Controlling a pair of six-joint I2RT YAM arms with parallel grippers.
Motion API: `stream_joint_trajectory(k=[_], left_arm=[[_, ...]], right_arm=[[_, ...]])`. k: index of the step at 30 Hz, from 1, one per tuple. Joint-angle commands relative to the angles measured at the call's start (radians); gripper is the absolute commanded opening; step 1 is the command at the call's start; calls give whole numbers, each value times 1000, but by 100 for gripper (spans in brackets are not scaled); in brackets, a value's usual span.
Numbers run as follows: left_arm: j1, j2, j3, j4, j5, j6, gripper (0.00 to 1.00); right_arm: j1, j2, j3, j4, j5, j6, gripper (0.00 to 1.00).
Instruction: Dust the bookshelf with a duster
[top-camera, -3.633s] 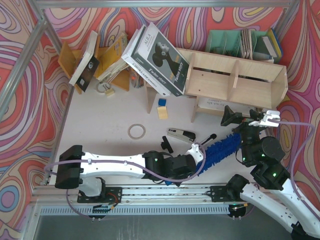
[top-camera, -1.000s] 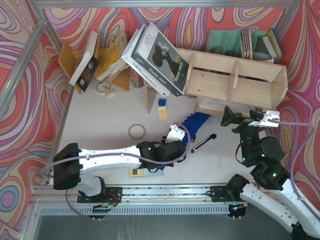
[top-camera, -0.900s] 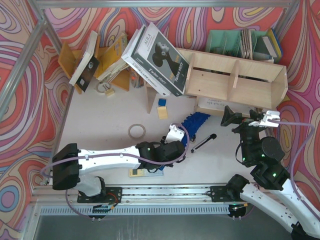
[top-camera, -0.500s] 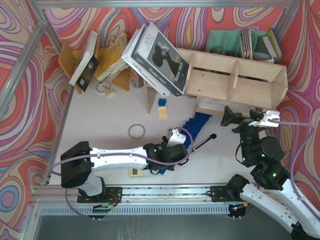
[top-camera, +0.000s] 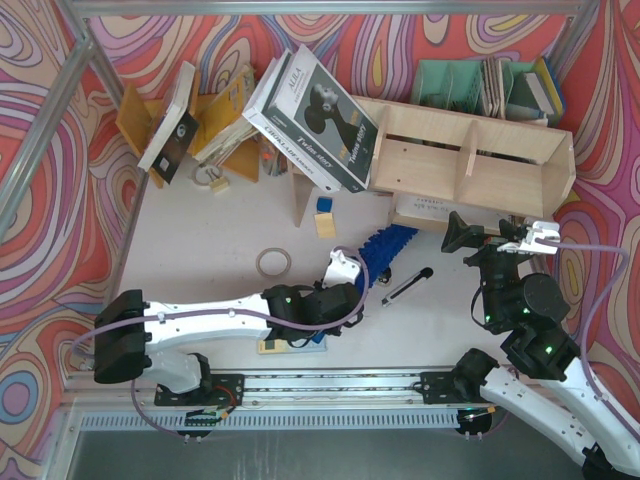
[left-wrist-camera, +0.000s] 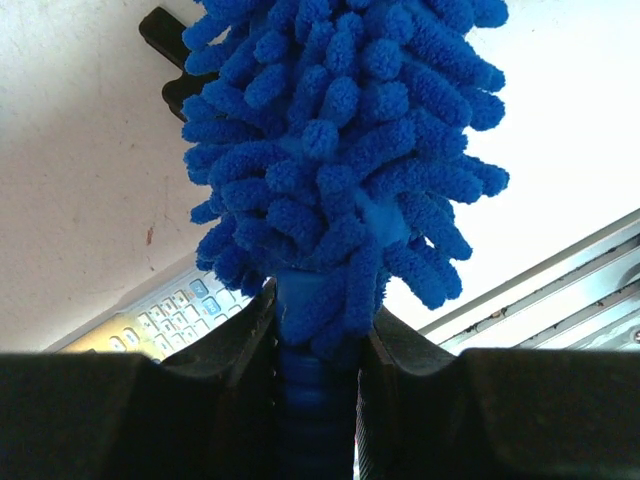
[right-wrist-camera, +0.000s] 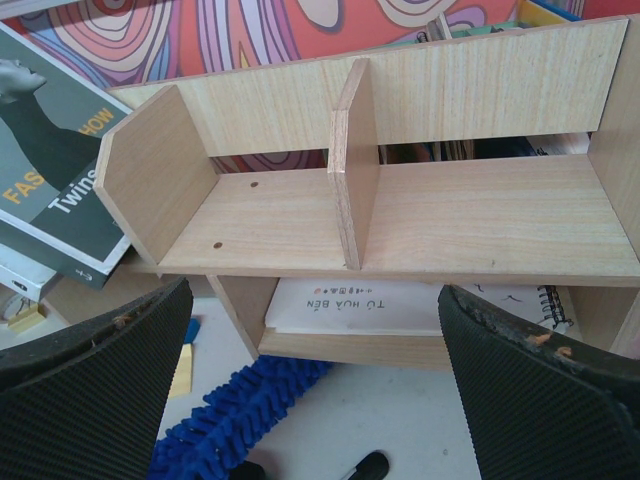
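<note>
**Duster in left grip, centre frame**

White table (top-camera: 220, 230); red-purple swirl walls (top-camera: 60, 150). One duster (top-camera: 388, 247) at centre, handle clamped by left gripper (left-wrist-camera: 318, 330). It lies near the one bookshelf (top-camera: 470, 160), upper right. Right gripper (right-wrist-camera: 320, 400) wide apart, holding nothing. One utility knife, one tape ring (top-camera: 273, 263).

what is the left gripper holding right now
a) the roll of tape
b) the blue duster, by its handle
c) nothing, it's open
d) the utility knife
B: in the left wrist view the left gripper is clamped on the handle of the duster, whose fluffy head sticks out ahead, while the utility knife lies free outside the jaws.
</note>
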Motion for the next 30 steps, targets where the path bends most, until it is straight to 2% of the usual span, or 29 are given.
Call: stream_joint_trajectory(k=[1, 9, 16, 30], left_arm=[[31, 8, -41, -32, -137, -75, 0], [31, 77, -65, 4, -62, -98, 0], [31, 54, -42, 8, -75, -72, 0], [3, 91, 137, 22, -39, 44, 0]], right_arm=[[2, -5, -5, 24, 13, -15, 99], [1, -5, -5, 22, 14, -13, 99], [2, -6, -5, 21, 14, -13, 99], [1, -9, -5, 21, 16, -13, 99]])
